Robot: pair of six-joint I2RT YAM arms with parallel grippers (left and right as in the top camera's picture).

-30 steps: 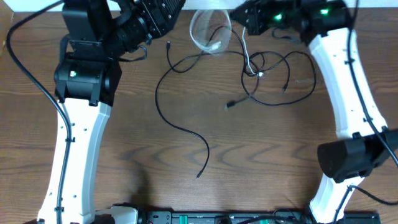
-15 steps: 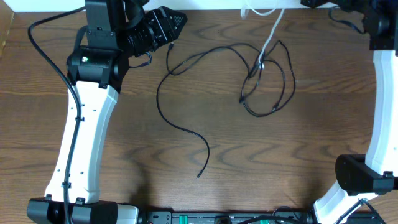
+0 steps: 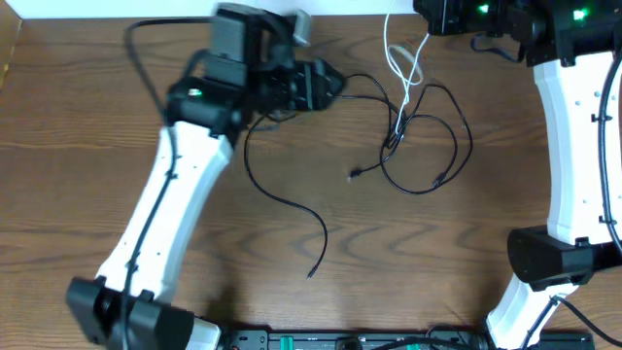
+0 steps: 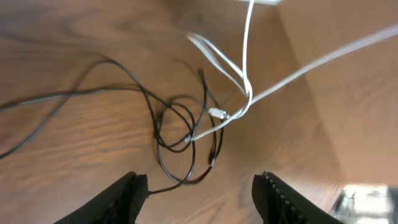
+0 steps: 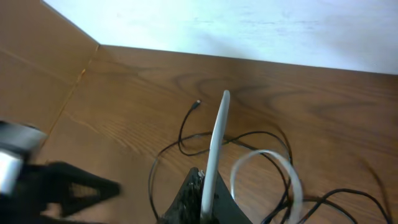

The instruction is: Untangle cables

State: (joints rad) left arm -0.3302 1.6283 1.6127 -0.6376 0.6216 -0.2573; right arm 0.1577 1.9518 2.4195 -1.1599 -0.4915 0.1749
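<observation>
1. While the table [image 3: 87, 146] is the widest thing in view, the work sits at its far edge, where both grippers meet. The step in hand looks like drawing the white cable out of the black ones.
2. The left arm [image 3: 165, 204] reaches across toward the tangle. The left gripper [image 4: 202, 196] has its fingers apart, with nothing between them.
3. The black cables [image 3: 428, 146] lie in loose loops just ahead of the left gripper and below the right one. One long strand [image 3: 282, 199] trails off beside the left arm, well apart from either gripper.
4. The right gripper [image 5: 200, 193] is clamped on the white cable [image 5: 212, 137], which runs straight out from its tips and down to the tangle.
5. The knot [image 4: 186, 134], where white crosses through the black loops, lies just ahead of the left fingers, slightly to their right.
6. A small plug [image 3: 355, 173] lies on the left gripper's side of the loops, apart from both grippers.
7. Next, I judge, the left gripper should come down on a black loop beside the knot and pin it. Otherwise the right gripper's pull would likely drag the whole bundle instead of freeing the white.
</observation>
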